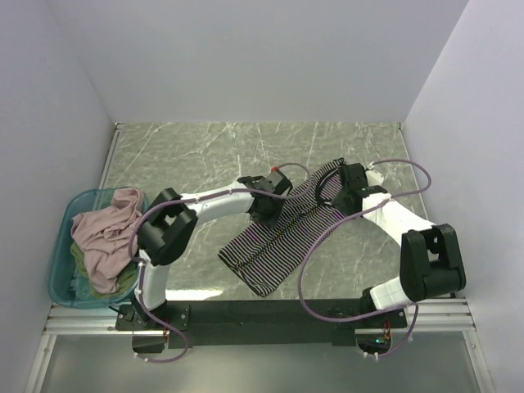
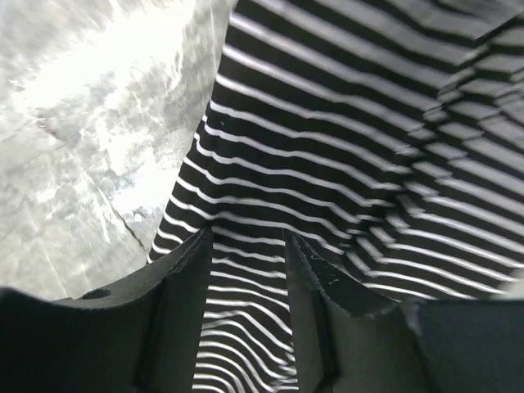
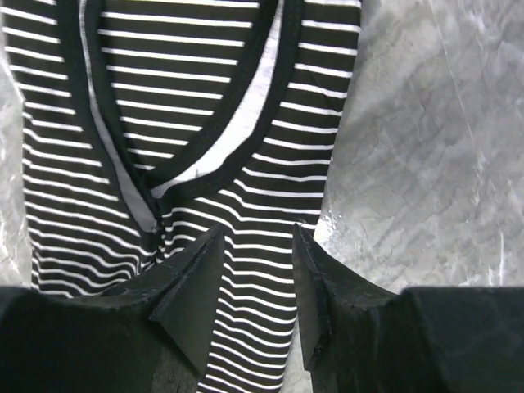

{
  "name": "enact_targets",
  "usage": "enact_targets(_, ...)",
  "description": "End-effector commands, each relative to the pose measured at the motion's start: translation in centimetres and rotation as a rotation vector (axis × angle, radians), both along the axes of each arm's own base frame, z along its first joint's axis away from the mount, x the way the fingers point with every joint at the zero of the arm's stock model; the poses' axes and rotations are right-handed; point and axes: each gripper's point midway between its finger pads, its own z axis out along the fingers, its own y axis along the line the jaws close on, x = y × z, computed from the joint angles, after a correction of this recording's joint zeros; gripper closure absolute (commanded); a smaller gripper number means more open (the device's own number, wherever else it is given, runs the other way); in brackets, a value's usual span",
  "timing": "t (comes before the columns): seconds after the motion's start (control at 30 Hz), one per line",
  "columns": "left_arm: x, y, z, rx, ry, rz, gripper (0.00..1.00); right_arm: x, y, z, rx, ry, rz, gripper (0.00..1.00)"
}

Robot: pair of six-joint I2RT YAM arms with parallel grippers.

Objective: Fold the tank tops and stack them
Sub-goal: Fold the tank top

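The black-and-white striped tank top (image 1: 274, 241) lies in a long diagonal band on the marble table. My left gripper (image 1: 266, 201) sits low over its upper left edge, and my right gripper (image 1: 334, 188) over its upper end by the straps. In the left wrist view the jaws (image 2: 248, 237) stand apart with striped cloth (image 2: 344, 123) between and below them. In the right wrist view the jaws (image 3: 258, 233) stand apart over the cloth just below the dark-edged neckline (image 3: 205, 82). A dusty pink top (image 1: 106, 233) and a pale green one (image 1: 76, 255) lie bunched in the tub.
A teal plastic tub (image 1: 59, 250) stands at the table's left edge, near the left arm's base. Grey walls close in the left, far and right sides. A metal rail (image 1: 262, 315) runs along the near edge. Bare marble (image 1: 246, 147) lies beyond the striped top.
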Motion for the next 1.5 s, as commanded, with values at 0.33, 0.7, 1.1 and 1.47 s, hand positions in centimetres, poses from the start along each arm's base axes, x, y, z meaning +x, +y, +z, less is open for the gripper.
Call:
enact_targets(0.33,-2.9,1.2,-4.0,0.006,0.125,-0.045,0.60,4.7,0.9,-2.2,-0.040,0.102,0.005,0.52)
enact_targets(0.7,-3.7,-2.0,-5.0,-0.239,0.201,0.368,0.69,11.2,3.8,-3.2,-0.037,0.206,0.180,0.53)
enact_targets(1.1,2.2,-7.8,-5.1,-0.304,0.202,0.515,0.71,20.8,4.8,1.2,-0.012,0.056,0.283,0.50)
enact_targets(1.47,3.4,-4.7,0.9,-0.341,0.064,0.485,0.57,18.0,1.6,12.3,-0.066,-0.200,0.228,0.36)
